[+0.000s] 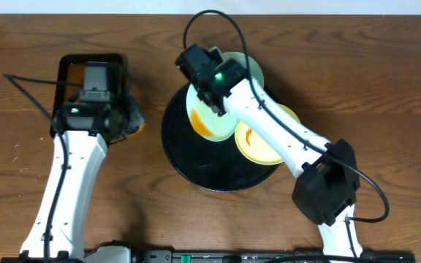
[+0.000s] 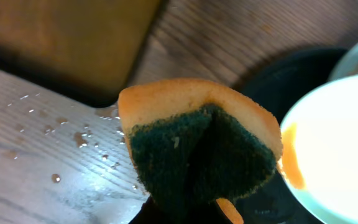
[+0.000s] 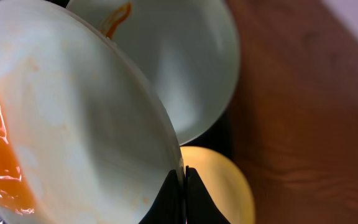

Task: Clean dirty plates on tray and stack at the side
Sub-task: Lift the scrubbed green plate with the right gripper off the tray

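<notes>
Mint-blue round plate (image 3: 73, 124), sauce-smeared, clamped by right gripper (image 3: 183, 186) at eleven o'clock above round black tray (image 1: 192, 164); left gripper (image 1: 125, 117) squeezes yellow-green sponge (image 2: 197, 143).

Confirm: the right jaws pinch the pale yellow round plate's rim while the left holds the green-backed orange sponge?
Wrong plate: the right wrist view shows the right jaws pinching the sauce-smeared pale mint-blue round plate; the pale yellow plate lies free. The left's green-backed orange sponge stands.

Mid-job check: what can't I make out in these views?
- Rear mint plate: overhead, right arm and gripped plate cover most of it.
- Yellow plate: overhead, the arm crosses it; right wrist, bottom edge cuts it.
- Rectangular tray: left wrist, blurred beyond the sponge.
</notes>
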You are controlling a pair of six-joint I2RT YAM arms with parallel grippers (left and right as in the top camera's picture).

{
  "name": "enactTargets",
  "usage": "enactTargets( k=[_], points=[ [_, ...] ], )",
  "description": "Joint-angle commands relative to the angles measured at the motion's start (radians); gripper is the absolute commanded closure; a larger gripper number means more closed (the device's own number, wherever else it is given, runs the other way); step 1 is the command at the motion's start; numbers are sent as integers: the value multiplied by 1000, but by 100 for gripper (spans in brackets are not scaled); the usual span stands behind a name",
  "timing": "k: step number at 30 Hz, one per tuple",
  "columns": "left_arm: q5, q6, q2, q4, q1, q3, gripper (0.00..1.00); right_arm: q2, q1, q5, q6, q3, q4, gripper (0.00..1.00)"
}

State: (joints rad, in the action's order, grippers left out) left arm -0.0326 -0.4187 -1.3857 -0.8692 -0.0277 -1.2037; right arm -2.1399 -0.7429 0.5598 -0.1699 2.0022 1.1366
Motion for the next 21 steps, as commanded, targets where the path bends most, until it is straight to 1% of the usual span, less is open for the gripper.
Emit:
enactTargets(
  k=[1, 3, 7, 10, 16, 21],
  points=[
    [-43, -5, 0, -16, 45, -6, 92, 34, -43, 157, 38, 25, -17, 99],
    [-45, -4, 0, -19, 56, -6, 92, 34, -63, 183, 58, 25, -26, 99],
    [-47, -4, 0, -20, 60, -6, 93, 34, -113, 319, 98, 25, -26, 99],
    [-47, -4, 0, -19, 60, -6, 92, 34, -151, 346, 170, 25, -37, 99],
    [-47, -4, 0, -20, 60, -6, 92, 34, -211, 464, 225, 25, -71, 99],
    [-47, -4, 0, -20, 60, -6, 92, 34, -223, 472, 239, 25, -73, 99]
  ],
)
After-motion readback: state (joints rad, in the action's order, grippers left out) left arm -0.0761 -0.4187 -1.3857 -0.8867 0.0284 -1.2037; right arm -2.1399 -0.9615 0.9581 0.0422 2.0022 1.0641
